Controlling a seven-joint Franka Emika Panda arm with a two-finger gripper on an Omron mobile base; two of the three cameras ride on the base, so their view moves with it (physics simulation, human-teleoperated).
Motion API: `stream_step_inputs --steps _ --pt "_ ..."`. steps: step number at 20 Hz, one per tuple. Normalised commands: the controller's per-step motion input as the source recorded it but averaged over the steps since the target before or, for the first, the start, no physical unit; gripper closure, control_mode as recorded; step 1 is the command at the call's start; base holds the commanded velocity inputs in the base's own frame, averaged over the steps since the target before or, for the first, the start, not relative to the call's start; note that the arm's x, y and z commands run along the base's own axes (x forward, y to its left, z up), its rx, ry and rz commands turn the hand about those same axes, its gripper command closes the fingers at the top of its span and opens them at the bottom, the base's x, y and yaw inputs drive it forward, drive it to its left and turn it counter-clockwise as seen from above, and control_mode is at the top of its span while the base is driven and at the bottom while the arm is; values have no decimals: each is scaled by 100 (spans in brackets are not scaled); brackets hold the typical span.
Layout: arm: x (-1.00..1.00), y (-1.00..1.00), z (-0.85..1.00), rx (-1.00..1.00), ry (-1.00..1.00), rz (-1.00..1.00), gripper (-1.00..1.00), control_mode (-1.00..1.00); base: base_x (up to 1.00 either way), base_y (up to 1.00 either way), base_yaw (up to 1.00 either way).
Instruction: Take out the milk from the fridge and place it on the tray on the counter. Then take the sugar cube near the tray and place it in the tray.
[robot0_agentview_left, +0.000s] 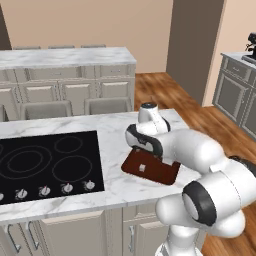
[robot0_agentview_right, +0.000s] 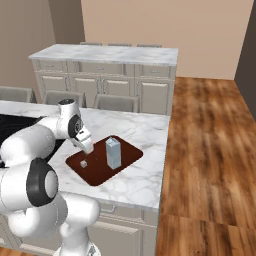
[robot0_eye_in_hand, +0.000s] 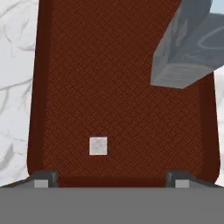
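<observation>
The dark reddish-brown tray (robot0_agentview_right: 97, 172) (robot0_agentview_left: 162, 174) (robot0_eye_in_hand: 109, 87) lies on the marbled counter (robot0_agentview_right: 145, 130) to the right of the black cooktop (robot0_agentview_left: 45, 160). The pale blue-white milk (robot0_agentview_right: 113, 152) (robot0_eye_in_hand: 192, 48) stands upright on the tray's right side. The tiny white sugar cube (robot0_agentview_right: 83, 163) (robot0_agentview_left: 142, 168) (robot0_eye_in_hand: 98, 145) rests on the tray floor near its left end. My gripper (robot0_agentview_right: 89, 148) (robot0_eye_in_hand: 110, 180) hangs just above the cube, open, fingertips wide apart and holding nothing. In the left base view my arm hides the milk.
Round knobs (robot0_agentview_left: 66, 188) line the cooktop's front edge. A second marbled counter (robot0_agentview_right: 105, 52) stands behind, with grey chair backs (robot0_agentview_left: 45, 109) between the two. Wooden floor (robot0_agentview_right: 210, 150) runs past the counter's right end, and a grey cabinet (robot0_agentview_left: 235, 95) stands far right.
</observation>
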Motion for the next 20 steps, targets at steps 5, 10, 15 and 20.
stream_step_inputs --steps 5,10,15,20 --pt "-100 -51 98 -1 -18 20 -100 -100 0 0 0" --pt "-100 -37 100 0 -23 36 -100 -100 0 0 0" --pt "-100 -7 100 -3 -20 31 -100 -100 0 0 0" --pt "-100 -1 100 0 -9 19 -100 -100 0 0 0"
